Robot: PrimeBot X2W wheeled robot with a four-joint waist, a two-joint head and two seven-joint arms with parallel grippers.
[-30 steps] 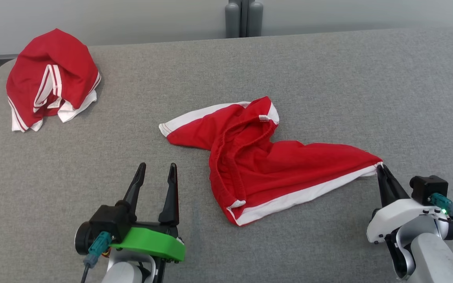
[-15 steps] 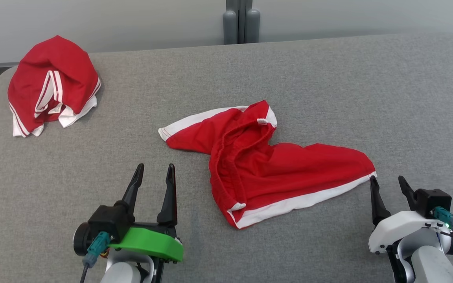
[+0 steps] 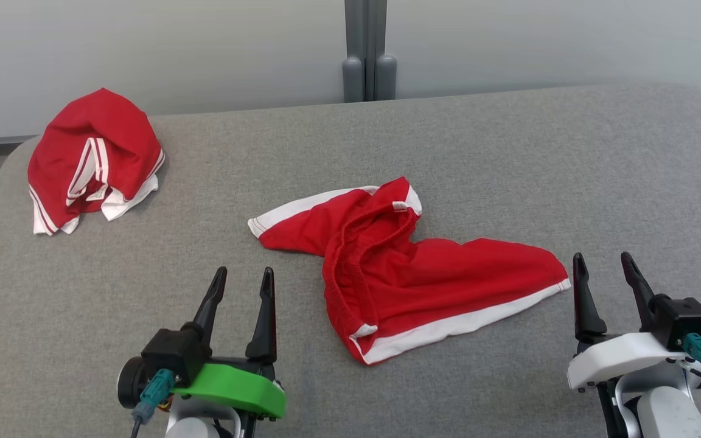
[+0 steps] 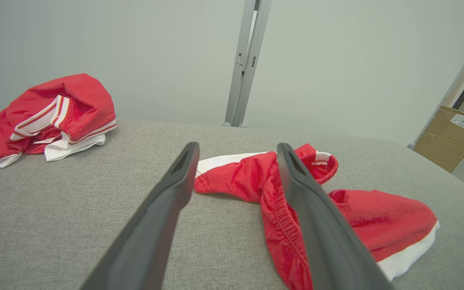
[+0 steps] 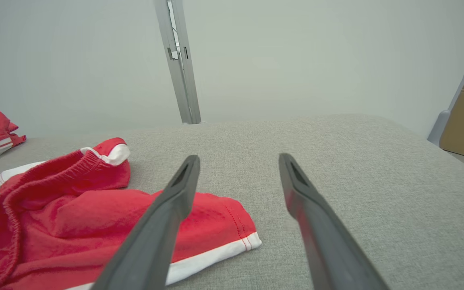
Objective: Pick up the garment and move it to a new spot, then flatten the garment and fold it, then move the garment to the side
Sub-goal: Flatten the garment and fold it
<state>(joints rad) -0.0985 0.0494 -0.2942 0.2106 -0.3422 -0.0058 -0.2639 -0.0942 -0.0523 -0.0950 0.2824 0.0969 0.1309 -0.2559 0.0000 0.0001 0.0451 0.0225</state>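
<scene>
Right gripper [image 3: 602,258]: two long dark fingers spread wide, nothing between them. Tips just right of the hem corner of the crumpled red shorts with white trim and elastic waistband [image 3: 423,286], a narrow gap between, not touching. Left gripper [image 3: 245,271]: spread too, empty, shorts just off its right finger, waistband side nearest.

White label on brown cardboard box [image 4: 445,141], far off to the right of the left gripper; print too small to read. Box cut off by the frame edge.

Right wrist view: shorts low and left of the fingers, left finger [image 5: 163,225] covering part of the white hem, lower left of the shorts cut off. Left wrist view: right finger [image 4: 316,225] hiding a strip of the waistband. Underside and inner folds of the shorts hidden.

Bunched red garment with white stripes [image 3: 95,152] far ahead and left of the left gripper, well apart from the shorts. Both on grey woven fabric surface [image 3: 509,152].
</scene>
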